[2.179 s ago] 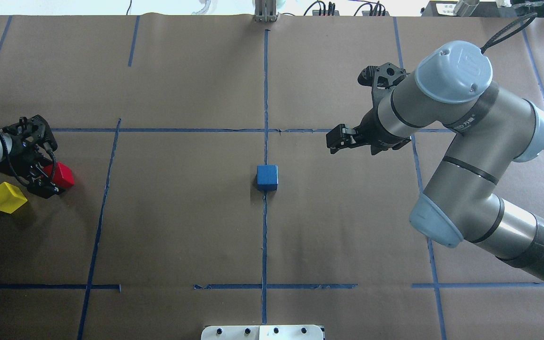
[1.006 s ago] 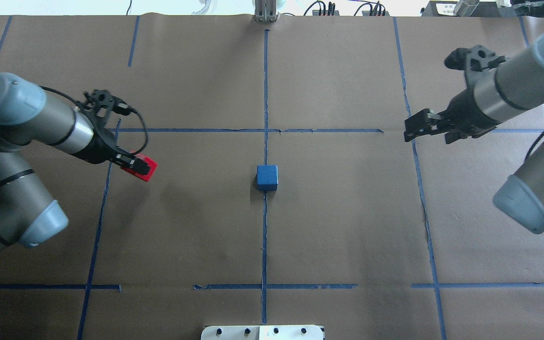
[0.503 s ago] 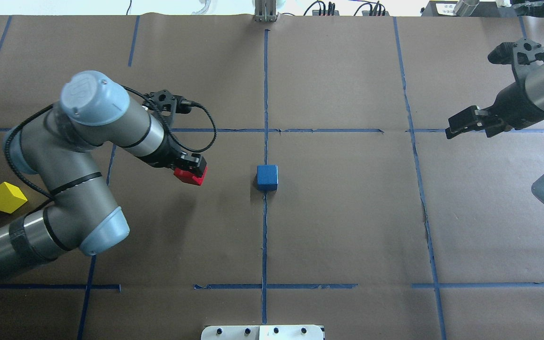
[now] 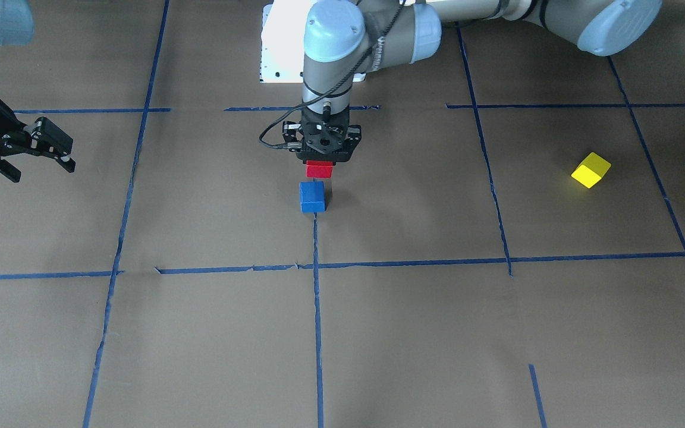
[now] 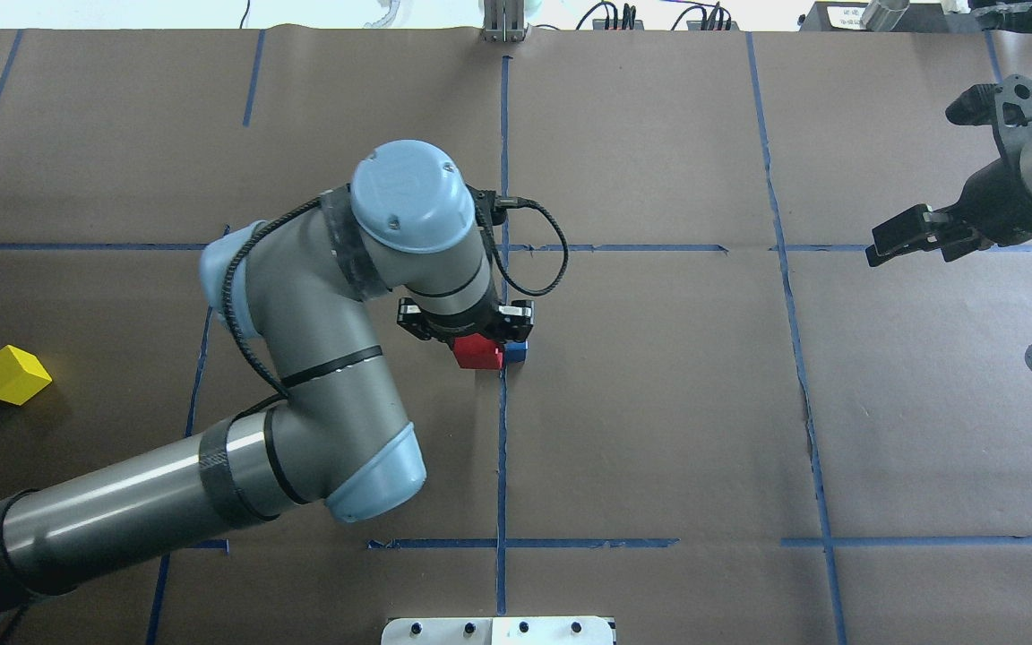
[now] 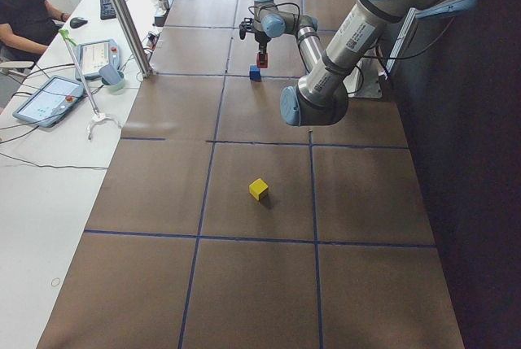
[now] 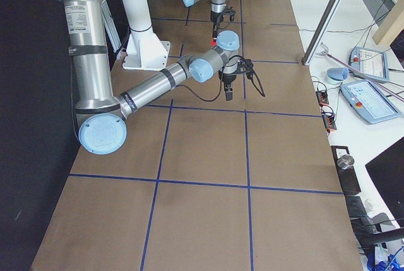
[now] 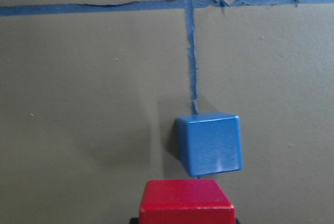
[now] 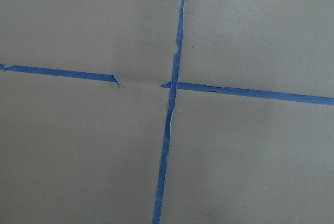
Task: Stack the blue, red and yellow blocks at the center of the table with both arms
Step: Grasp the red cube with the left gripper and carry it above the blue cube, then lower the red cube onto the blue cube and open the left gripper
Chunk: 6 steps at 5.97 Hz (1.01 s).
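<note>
Far out on my left, the yellow block point(image 5: 12, 374) sits alone on the bench point(image 5: 659, 430). It is a small bright cube turned cornerwise to the blue tape lines point(image 5: 502, 448), well apart from everything else.

Toward the middle, the left arm point(image 5: 301, 358) bends over the centre line with its pincer point(image 4: 320, 159) pointing straight down. The pincer is closed on the red block point(image 5: 477, 353), a plain cube of the same size, gripped by two opposite sides with its lower part showing below the fingers. The red block hangs clear of the bench.

The blue block point(image 4: 312, 197) rests flat on the centre line, square to the tape. It lies lower than the red one and just off to one side. From overhead only a blue sliver shows at the red block's right edge. In the left wrist view, the blue cube is ahead of the red and shifted right. From the front I see a narrow gap between them.

Out on the right, the right pincer point(image 5: 897, 240) hovers above the bench with its jaws apart, gripping nothing, well apart from all three blocks.
</note>
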Available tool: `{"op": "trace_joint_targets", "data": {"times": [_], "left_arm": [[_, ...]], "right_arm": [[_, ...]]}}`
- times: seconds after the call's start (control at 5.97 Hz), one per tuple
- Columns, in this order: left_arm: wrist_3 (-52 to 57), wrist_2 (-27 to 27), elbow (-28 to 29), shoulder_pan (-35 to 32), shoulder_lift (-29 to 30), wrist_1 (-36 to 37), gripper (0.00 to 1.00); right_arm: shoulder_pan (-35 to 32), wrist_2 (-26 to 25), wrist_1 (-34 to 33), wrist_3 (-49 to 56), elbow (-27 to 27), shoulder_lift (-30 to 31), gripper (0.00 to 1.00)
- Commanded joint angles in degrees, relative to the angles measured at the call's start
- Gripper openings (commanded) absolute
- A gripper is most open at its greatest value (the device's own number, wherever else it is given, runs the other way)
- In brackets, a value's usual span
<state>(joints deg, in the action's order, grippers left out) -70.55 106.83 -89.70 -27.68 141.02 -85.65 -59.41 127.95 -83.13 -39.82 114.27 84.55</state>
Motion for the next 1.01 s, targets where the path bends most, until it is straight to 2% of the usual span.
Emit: {"op": "trace_joint_targets", "data": {"times": [0.0, 0.84], "left_arm": [[-3.52, -4.94, 3.02, 0.70, 1.36, -0.31, 0.10], [-2.93, -6.02, 5.50, 0.70, 1.54, -4.26, 0.13]], "right_arm": [[0.00, 0.02, 0.07, -0.08, 0.25, 0.09, 1.00], [0.09, 0.02, 0.07, -0.08, 0.25, -0.09, 1.00]]}}
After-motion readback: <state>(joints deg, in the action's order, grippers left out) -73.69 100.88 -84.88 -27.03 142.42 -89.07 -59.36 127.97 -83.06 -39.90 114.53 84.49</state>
